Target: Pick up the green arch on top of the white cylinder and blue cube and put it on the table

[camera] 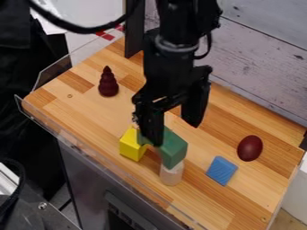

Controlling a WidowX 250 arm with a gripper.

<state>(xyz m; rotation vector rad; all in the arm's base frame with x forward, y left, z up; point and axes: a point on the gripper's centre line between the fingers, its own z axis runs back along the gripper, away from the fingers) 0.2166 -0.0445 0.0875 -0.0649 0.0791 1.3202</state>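
Stiff green arch, perched on two small supports

On the left of the bench [90, 112] stands a dark red cone [108, 83]. Nearer, the yellow block [129, 145] appears to carry the left foot of the green arch [174, 147]. Over the arch hangs the claw [175, 136], its fingers apart, one before the arch and one toward its far side; whether either touches, I cannot tell. The arch looks like painted wood: light, rigid, hard to damage, perhaps slick on its smooth faces. The best hold is probably square across its flat sides, near the middle of the span, so neither leg dips. The right foot rests on the white cylinder [172, 174], which could tip if nudged, so a straight lift suits. Farther right lie the blue block [221, 170] and a dark red egg [250, 148].
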